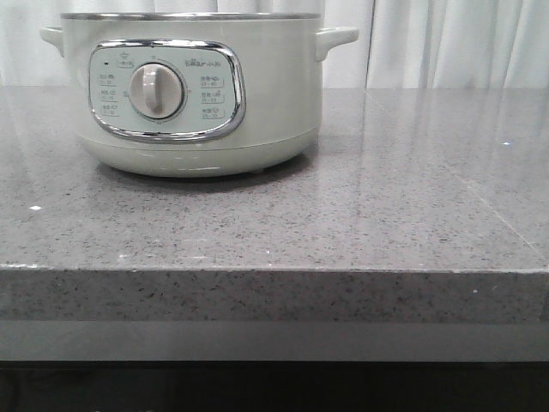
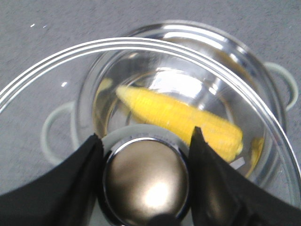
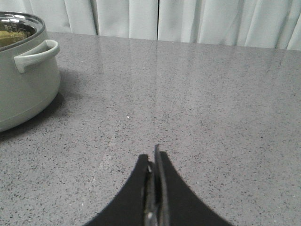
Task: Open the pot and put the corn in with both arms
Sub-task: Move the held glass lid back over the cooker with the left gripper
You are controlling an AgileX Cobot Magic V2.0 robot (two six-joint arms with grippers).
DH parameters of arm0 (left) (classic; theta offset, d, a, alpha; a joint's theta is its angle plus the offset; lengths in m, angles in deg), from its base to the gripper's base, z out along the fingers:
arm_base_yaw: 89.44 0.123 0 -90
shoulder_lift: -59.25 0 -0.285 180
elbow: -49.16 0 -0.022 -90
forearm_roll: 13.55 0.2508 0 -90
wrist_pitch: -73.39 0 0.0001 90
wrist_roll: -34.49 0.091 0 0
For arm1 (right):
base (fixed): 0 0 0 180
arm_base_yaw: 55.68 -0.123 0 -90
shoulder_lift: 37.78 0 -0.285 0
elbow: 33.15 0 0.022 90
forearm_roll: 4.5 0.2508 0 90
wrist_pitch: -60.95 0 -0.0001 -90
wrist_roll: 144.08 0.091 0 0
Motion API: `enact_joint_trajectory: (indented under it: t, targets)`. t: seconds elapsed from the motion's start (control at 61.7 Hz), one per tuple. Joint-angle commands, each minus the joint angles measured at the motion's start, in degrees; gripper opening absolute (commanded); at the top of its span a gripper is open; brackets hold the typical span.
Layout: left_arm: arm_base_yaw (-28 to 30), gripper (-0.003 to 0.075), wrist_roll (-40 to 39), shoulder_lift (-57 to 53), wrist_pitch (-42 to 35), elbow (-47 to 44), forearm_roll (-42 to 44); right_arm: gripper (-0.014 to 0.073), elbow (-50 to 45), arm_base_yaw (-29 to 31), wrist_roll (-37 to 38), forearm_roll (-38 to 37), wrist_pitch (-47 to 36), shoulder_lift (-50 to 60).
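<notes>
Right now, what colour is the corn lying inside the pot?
Bright yellow; the corn shows best in the left wrist view, through the glass lid.

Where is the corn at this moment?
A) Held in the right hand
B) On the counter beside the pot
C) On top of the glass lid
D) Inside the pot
D: in the left wrist view the corn lies in the pot, seen through the glass lid.

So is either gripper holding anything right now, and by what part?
The left gripper holds the glass lid by its round metal knob, above the pot with the corn inside. The right gripper is shut and empty.
</notes>
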Motion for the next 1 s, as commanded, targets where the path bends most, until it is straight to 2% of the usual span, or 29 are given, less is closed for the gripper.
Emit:
enact_joint_trajectory:
  t: [0.0, 0.194, 0.373, 0.988]
  targets:
    - [-0.9, 0.0082, 0.4, 2.4, -4.1, 8.2, -1.1, -0.0067, 1.7, 0.3, 0.0, 0.6, -4.6, -0.3]
    - [-2.9, 0.0082, 0.4, 12.5, -0.1, 19.5, -1.1, -0.0067, 1.7, 0.3, 0.0, 0.6, -4.6, -0.3]
    - [-4.6, 0.0082, 0.4, 18.3, 1.6, 25.5, -1.1, -0.0067, 1.7, 0.3, 0.0, 0.6, -4.6, -0.3]
    - [-5.6, 0.0082, 0.4, 21.0, 2.7, 27.7, -1.1, -0.0067, 1.7, 0.3, 0.0, 0.6, -4.7, -0.3]
